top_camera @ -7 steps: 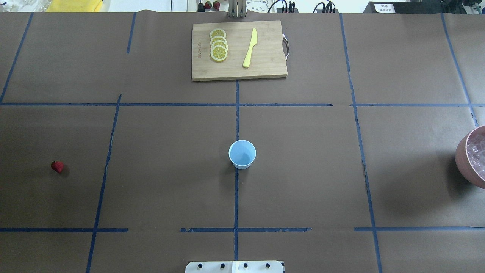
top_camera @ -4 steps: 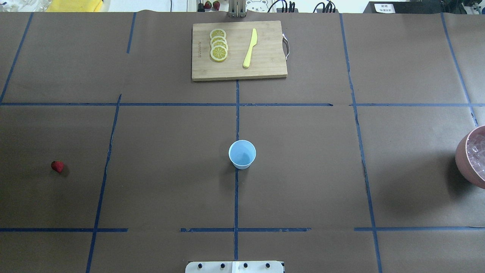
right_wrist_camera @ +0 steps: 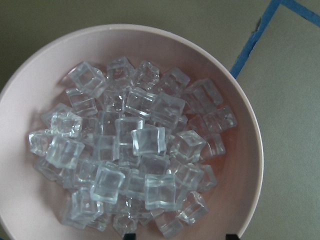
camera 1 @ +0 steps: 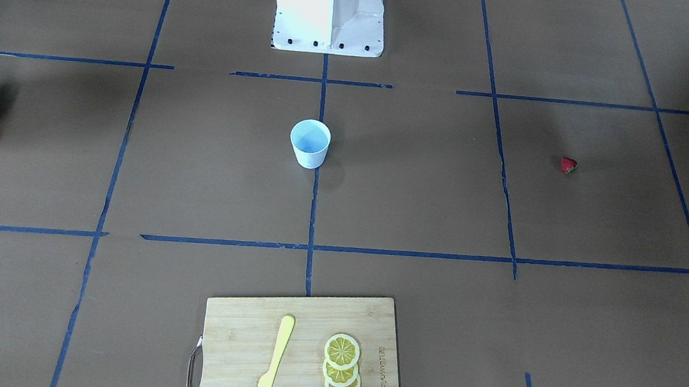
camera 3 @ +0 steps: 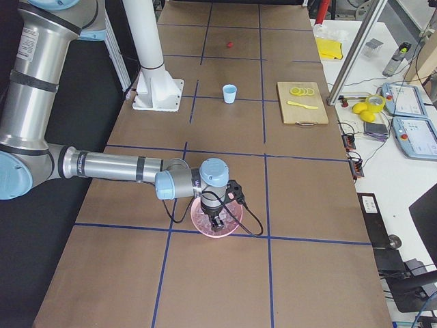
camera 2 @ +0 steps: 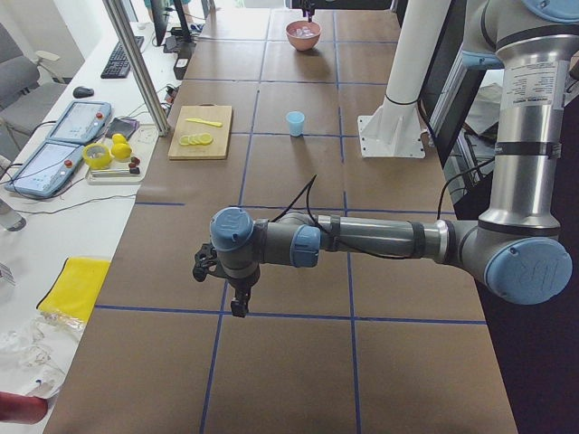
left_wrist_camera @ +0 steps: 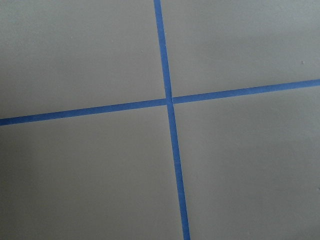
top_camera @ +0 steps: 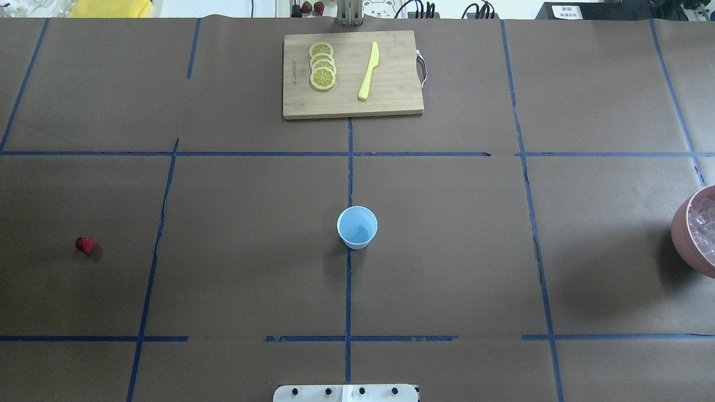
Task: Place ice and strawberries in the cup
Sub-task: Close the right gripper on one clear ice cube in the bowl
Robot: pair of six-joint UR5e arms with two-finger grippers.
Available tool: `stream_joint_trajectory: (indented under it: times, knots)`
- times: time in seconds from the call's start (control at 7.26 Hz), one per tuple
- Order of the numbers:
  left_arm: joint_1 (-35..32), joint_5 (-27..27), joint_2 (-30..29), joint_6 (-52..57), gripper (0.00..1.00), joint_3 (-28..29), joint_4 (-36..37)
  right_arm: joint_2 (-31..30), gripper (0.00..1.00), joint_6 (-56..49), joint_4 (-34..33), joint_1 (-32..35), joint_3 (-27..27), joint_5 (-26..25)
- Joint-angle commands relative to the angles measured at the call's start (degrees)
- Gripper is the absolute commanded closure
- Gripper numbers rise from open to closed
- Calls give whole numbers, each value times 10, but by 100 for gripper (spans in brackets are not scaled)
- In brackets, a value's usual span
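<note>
Right claw over ice (pink bowl)

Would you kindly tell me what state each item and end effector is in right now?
cup: upright, empty.
strawberry: loose on the table.
ice: piled in the pink bowl.
pink bowl: upright, full of ice.
lemon slices: overlapping row on the cutting board.
knife: flat on the board.
left end effector: above bare table, opening unclear.
right end effector: above the ice, opening unclear.
</note>
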Motion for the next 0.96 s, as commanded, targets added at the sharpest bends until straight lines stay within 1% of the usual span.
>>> stream_joint_trajectory:
  times: [0.0,0.28,0.69,0.83]
  knots:
    - [0,0,0,0,0,0,0,1,37,-3,0,-17,-6,2]
    - [0,0,0,0,0,0,0,2,40,2,0,-31,-7,0]
    - [0,0,0,0,0,0,0,28,40,-4,2,-37,-40,0]
    - [0,0,0,0,0,0,0,29,40,-4,2,-37,-41,-1]
